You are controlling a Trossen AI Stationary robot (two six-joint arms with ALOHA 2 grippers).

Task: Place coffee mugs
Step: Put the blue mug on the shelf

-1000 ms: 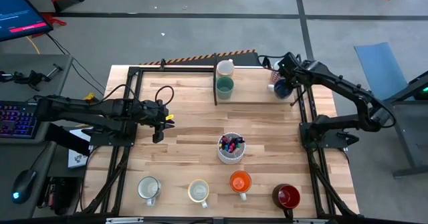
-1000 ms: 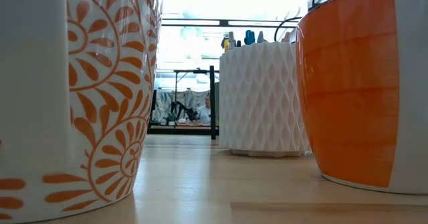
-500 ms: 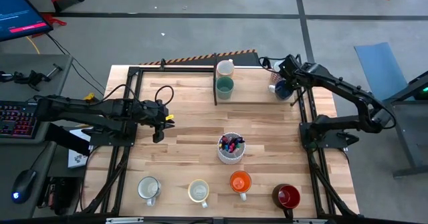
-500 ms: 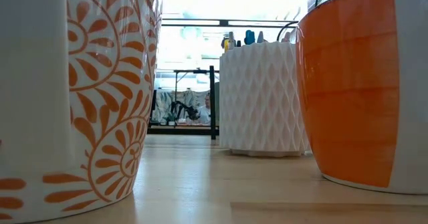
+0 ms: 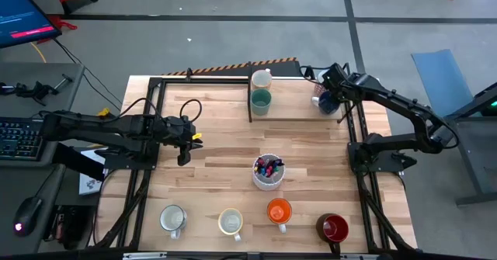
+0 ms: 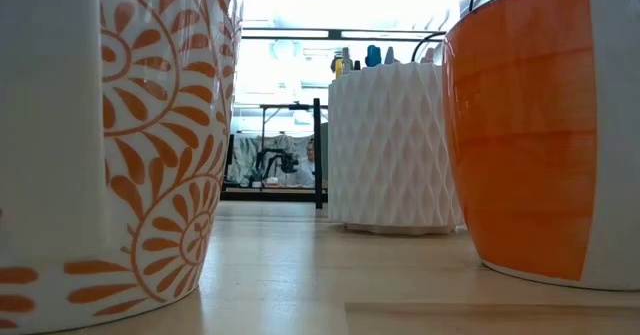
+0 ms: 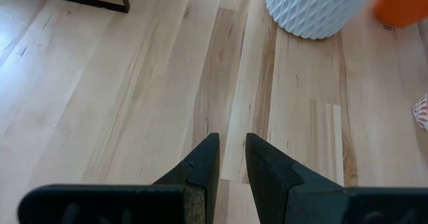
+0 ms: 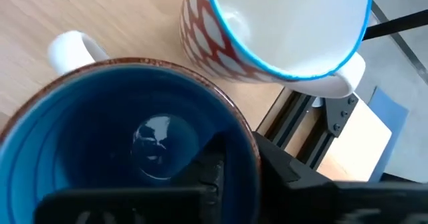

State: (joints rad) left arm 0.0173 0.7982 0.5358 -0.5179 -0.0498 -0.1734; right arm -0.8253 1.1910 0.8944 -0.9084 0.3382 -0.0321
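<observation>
While the right end effector (image 8: 234, 160) pinches the blue mug (image 8: 120, 137) by its rim, keep clear of the patterned mug (image 8: 267, 30) just beyond; the left end effector (image 7: 231, 160) waits nearly closed.

No legible text, labels or numbers — monitor screen (image 5: 23, 15) lines too small to read

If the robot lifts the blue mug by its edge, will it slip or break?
The blue mug looks glossy, so it could slip; the right gripper pinches only its rim. It looks ceramic, probably stiff and breakable if dropped. It sits close to a red-patterned mug, which it might bump.
</observation>
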